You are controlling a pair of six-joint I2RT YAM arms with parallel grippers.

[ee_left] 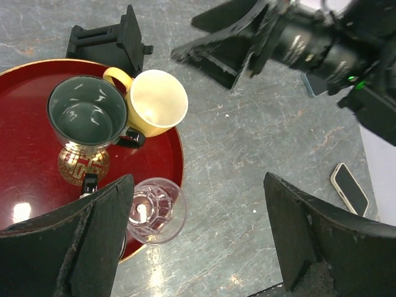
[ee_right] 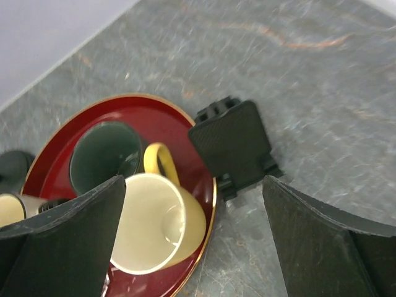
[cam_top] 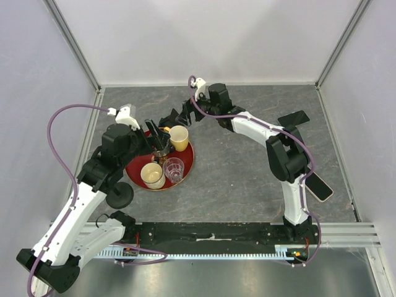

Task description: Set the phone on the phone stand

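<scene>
Left wrist, phone (ee_left: 349, 189) screen dark, gold emblem (ee_left: 83, 166)

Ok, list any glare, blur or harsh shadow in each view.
Top external: evenly lit and sharp, with only soft shadows on the table. Left wrist: white glare spots on the red tray and the glass. Right wrist: the whole frame is smeared, with the yellow cup and the table grain blurred.
</scene>
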